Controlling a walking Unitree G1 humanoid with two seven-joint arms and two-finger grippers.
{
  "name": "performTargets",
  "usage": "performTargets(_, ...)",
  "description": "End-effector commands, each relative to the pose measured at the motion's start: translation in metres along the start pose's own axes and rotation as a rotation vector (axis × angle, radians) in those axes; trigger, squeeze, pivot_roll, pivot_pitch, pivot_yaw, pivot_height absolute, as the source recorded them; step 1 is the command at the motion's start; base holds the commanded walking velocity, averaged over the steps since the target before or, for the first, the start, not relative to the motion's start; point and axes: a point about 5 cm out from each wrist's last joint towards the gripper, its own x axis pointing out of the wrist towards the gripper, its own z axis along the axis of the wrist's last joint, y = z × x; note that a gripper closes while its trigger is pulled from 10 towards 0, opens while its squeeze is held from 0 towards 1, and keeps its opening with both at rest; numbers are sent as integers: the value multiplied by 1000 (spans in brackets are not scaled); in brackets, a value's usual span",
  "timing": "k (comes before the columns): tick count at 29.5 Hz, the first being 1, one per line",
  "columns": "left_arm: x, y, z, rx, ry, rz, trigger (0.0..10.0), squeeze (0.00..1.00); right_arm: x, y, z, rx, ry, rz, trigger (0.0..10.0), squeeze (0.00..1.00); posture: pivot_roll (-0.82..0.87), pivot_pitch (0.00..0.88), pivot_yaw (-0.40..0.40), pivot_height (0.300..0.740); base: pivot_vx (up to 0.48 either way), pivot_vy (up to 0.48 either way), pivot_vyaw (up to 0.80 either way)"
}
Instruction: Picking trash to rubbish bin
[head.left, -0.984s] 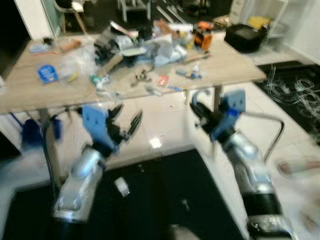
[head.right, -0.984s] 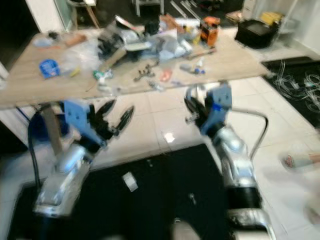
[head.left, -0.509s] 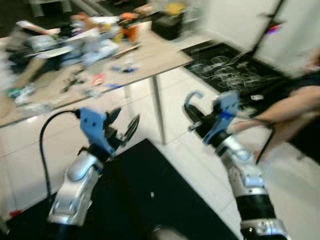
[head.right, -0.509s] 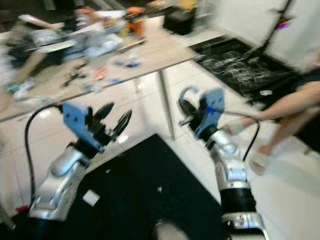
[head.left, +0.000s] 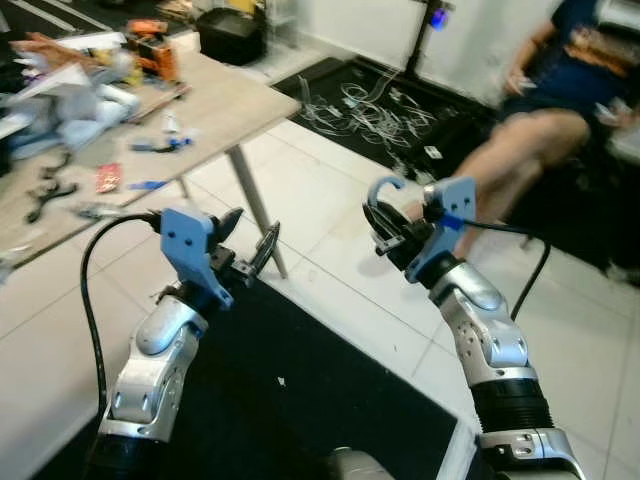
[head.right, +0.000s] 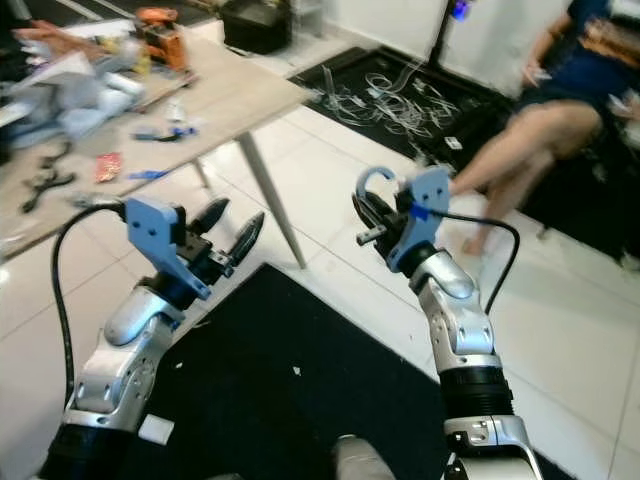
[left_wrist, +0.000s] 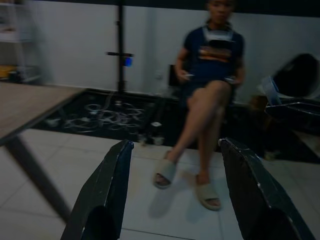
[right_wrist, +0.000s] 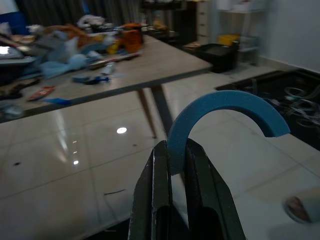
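Note:
My right gripper (head.left: 386, 226) is held up in front of me, shut on a curved strip of blue foam (right_wrist: 225, 107) that arches out past its fingertips (right_wrist: 159, 150). The same foam arc (head.left: 379, 188) shows over the white tiles in the left eye view. My left gripper (head.left: 250, 233) is raised at a similar height, open, with nothing between its fingers (left_wrist: 107, 186). A small white scrap (head.right: 155, 430) lies on the black mat (head.left: 300, 400) under my arms. I can make out no rubbish bin.
A wooden table (head.left: 215, 95) cluttered with tools and wrappers stands at the left on slanted legs (head.left: 255, 205). A person (head.left: 560, 90) sits at the right, legs stretched onto the tiles. Loose cables (head.left: 380, 100) lie on a dark mat behind.
The view has swung to the right: the table has slid to the left edge and the seated person has come into sight. Both grippers keep their pose and state.

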Motion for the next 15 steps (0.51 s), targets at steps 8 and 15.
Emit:
performTargets(8,0,-2,-5,-5,17,-15,10000,0,0,-1,1,3,7,2,10000,0,-63,0,-17,740,0,0,-788)
performTargets(15,0,-2,-5,-8,17,-16,10000,0,0,0,0,3,9,2,10000,0,-63,0,-17,740,0,0,-788)
